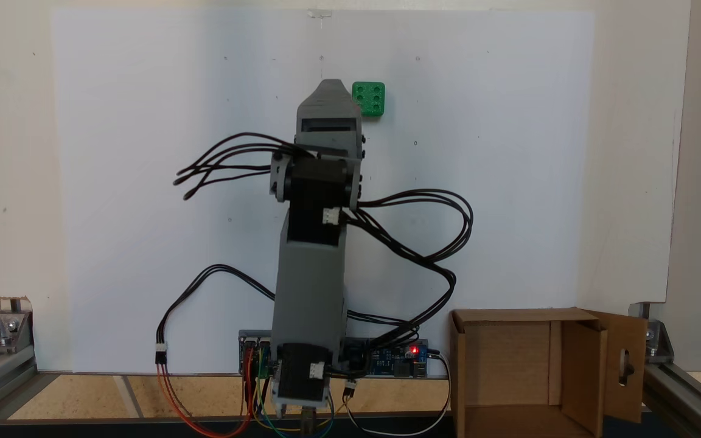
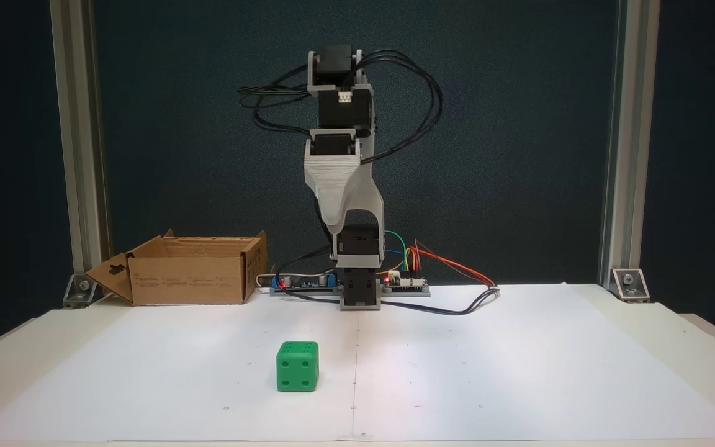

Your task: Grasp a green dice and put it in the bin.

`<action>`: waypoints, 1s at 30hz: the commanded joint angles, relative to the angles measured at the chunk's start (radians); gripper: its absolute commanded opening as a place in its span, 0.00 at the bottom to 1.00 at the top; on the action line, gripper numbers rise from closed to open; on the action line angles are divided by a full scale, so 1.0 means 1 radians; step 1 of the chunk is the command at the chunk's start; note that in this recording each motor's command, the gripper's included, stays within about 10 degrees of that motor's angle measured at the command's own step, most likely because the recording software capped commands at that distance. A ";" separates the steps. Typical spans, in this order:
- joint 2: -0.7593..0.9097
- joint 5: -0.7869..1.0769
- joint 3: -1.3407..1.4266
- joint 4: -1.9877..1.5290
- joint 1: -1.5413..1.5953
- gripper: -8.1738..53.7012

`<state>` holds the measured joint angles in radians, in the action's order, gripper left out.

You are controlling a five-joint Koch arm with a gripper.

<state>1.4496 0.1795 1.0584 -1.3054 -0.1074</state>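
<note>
Gripper: I see it [image 1: 326, 91] from above as a grey wedge over the white sheet, its tip next to the green dice in that picture; in the front fixed view it [image 2: 357, 304] hangs low, close over the arm's base. The jaws stack one behind the other in both fixed views, so I cannot tell whether they stand apart or together.

Table: the white paper sheet [image 2: 519, 372] covers the work area, and nothing on it stands between the arm and the dice.

Arm: folded upright over its base [image 2: 345, 180], cables looping off both sides. I judge the reach has begun.

Bin: the brown cardboard box [image 2: 190, 279] sits at the sheet's back edge beside the base, left in the front view and lower right from above [image 1: 509, 359]. It is open on top, with its slotted flap splayed outward.

Green dice: it [image 2: 298, 366] rests flat on the sheet, well in front of the base, a little left of centre in the front view and well apart from the bin. From above it [image 1: 368, 99] shows six pips.

Step in hand: reaching for the grasp. To do it well I would spread the jaws fully before descending, swing slightly toward the dice, square the jaws to two flat faces, come straight down, and close at mid-height so the rounded edges do not let it squirt out.
</note>
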 commanded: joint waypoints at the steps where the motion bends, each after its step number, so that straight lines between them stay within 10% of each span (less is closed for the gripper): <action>1: -0.034 0.091 -0.087 -0.086 -0.021 0.83; 30: -0.362 0.127 -0.169 -0.008 -0.140 0.86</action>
<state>1.0738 0.2684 0.9281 -1.3100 -0.2424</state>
